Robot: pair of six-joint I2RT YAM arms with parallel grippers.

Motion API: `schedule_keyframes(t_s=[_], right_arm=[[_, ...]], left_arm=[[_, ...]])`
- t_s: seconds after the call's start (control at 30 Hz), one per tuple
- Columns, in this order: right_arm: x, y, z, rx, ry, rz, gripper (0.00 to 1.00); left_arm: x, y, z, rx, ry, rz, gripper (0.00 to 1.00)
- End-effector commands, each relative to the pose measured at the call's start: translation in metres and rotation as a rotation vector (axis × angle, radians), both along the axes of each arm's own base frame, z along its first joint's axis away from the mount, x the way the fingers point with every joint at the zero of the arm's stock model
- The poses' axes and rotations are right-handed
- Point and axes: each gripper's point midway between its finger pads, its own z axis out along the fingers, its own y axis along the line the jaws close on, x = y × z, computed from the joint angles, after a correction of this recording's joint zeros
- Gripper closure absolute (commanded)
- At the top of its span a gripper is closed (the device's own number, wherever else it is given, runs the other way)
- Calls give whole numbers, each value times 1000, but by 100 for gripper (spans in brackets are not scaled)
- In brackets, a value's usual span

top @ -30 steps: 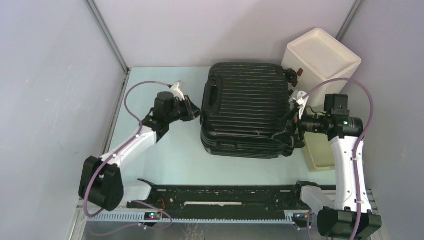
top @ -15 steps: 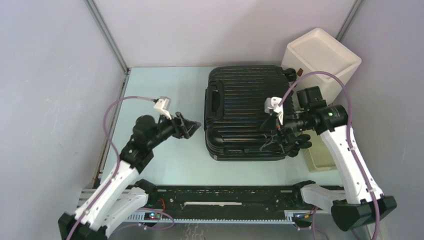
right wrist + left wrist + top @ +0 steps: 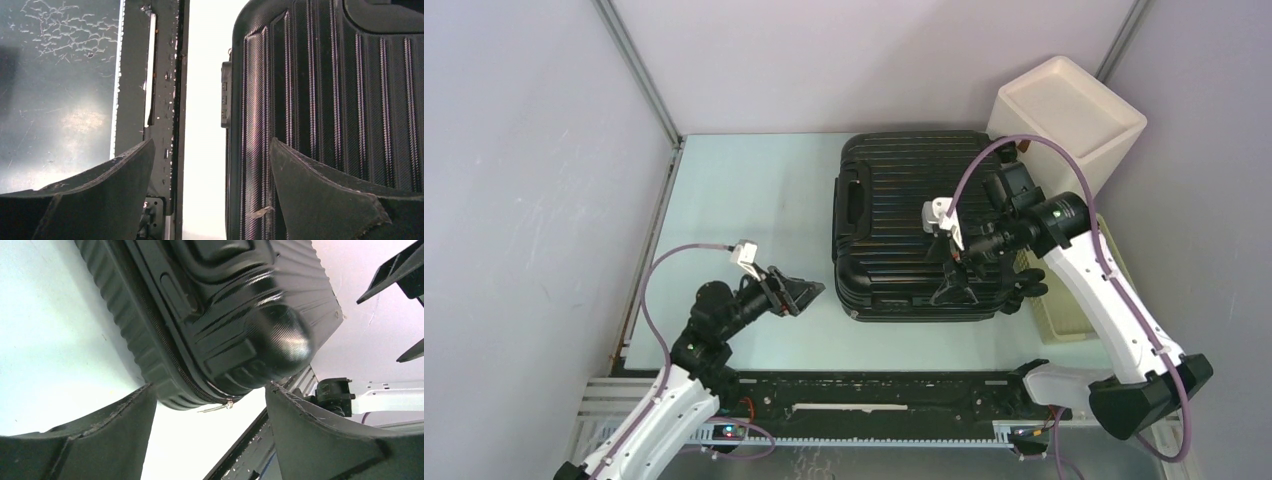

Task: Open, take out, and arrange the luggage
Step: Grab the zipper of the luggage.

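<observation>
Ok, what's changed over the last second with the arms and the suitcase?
The left gripper backed away from the left side of the suitcase toward the near edge, its jaws opening. The right gripper swung from the right side in over its top. The suitcase shifted slightly. The white box and the basket stayed put.

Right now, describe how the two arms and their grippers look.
Both arms have white links with black joints: left arm, right arm. A purple cable loops along each. The left gripper and right gripper have black, wedge-shaped fingers. A green light glows on the right arm.
</observation>
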Motion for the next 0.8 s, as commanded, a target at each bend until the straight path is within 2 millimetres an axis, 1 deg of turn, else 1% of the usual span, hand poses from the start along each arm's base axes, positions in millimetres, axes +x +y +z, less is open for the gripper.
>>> schedule_keyframes(t_s=[0.0,0.03,0.1,0.2,0.37,0.43,0.5,0.6,0.7,0.77], right_arm=[[-2,-7,3,31,-21,-46,7],[-3,-8,2,37,-20,-52,7],[0,-11,1,60,-16,-70,7],[1,-12,4,100,-1,-86,7],[3,-12,12,139,-9,-98,6],[4,-9,14,153,-15,-92,6],[6,-6,15,169,-9,-79,6],[4,-4,16,198,17,-53,6],[4,-5,15,244,45,-36,7],[4,-7,13,280,56,-34,7]], left_arm=[[-4,-6,-8,-133,78,4,17],[-3,-7,-8,-157,79,1,19],[-3,-11,-2,-209,64,-15,22],[-3,-15,3,-226,70,-37,24],[-11,-20,-12,-171,108,-66,23],[-15,-24,-16,-156,98,-71,23],[-20,-30,-21,-115,48,-65,23],[-29,-38,-28,-23,-73,-69,23],[-33,-39,-37,38,-200,-38,22],[-36,-37,-49,47,-236,-25,21]])
